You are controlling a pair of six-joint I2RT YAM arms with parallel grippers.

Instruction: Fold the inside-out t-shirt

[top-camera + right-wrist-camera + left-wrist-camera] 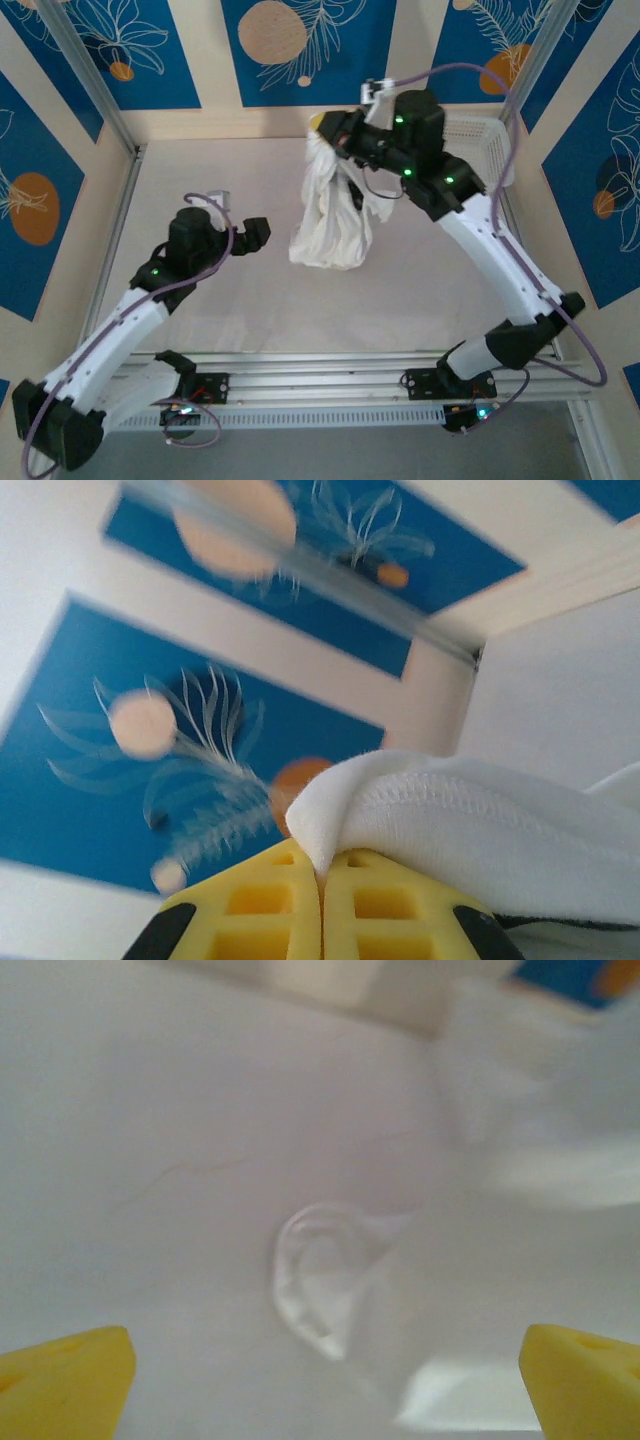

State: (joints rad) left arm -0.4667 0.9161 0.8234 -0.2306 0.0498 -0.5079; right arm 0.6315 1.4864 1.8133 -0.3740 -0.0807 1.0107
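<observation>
The inside-out t-shirt [330,215] hangs as a bunched white bundle from my right gripper [338,135], high over the back of the table, and its lower end rests on the surface. In the right wrist view the yellow fingers [290,900] are pressed together on a stitched hem of the t-shirt [480,820]. My left gripper [256,235] hovers just left of the bundle's lower part, apart from it. Its yellow fingertips [70,1380] stand far apart with nothing between them, and a blurred white fold of cloth [325,1290] lies ahead.
A white mesh basket [480,140] stands at the back right, behind the right arm. Metal frame posts [100,110] and rails border the white table [200,300]. Blue patterned panels form the walls.
</observation>
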